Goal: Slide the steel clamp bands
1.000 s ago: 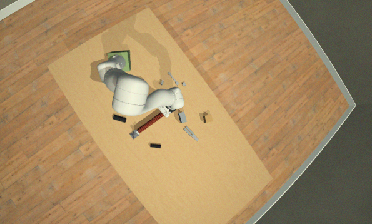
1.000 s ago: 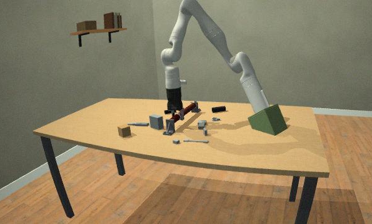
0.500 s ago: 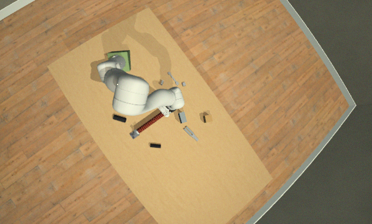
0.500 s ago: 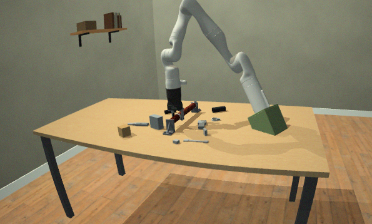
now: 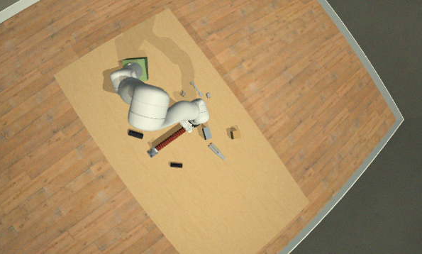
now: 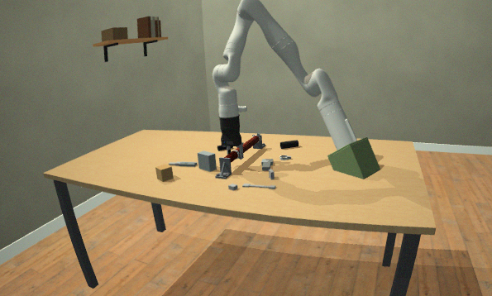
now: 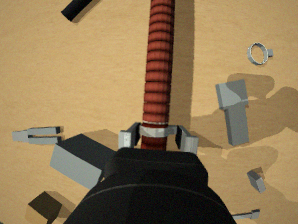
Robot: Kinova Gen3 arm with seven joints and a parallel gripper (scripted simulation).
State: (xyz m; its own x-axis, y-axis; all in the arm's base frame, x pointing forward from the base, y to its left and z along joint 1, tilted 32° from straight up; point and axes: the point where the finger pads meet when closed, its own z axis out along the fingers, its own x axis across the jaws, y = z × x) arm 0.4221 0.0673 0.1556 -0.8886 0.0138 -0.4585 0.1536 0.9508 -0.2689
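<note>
A ribbed red hose (image 5: 169,139) lies between two grey end brackets (image 6: 225,169) in the middle of the table. It also shows in the exterior view (image 6: 243,148), and in the wrist view (image 7: 160,50) it runs straight away from me. A steel clamp band (image 7: 156,132) rings the near part of the hose. My gripper (image 7: 158,131) comes straight down over it, one finger on each side, and is shut on this band; it shows in the top and exterior views (image 5: 188,127) (image 6: 229,150). I cannot make out the second band.
Two black cylinders (image 5: 135,134) (image 5: 176,164) lie beside the hose. A grey block (image 6: 206,160), a wooden cube (image 6: 164,173), a small ring (image 7: 260,54), a wrench (image 6: 259,187) and small grey pieces are scattered around. The arm's green base (image 6: 354,158) stands at the right.
</note>
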